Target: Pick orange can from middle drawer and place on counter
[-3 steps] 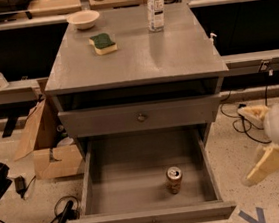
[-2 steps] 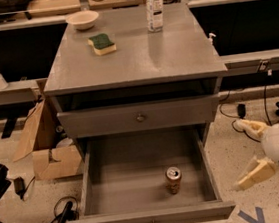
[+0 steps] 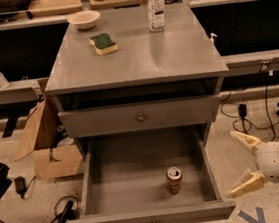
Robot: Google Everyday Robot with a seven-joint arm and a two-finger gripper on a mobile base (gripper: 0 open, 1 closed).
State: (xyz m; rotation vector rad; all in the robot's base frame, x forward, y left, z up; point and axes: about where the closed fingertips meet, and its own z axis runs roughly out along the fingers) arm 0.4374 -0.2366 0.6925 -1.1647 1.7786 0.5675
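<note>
Jaws hang spread, empty, right of the middle drawer holding the upright orange can.

No text is legible, even on the bottle

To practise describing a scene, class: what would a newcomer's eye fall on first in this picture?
The open middle drawer stands out, with the orange can upright alone on its floor, right of centre. The robot's hand hangs open outside the drawer's right wall. On the counter sit a bottle, sponge and bowl.
</note>
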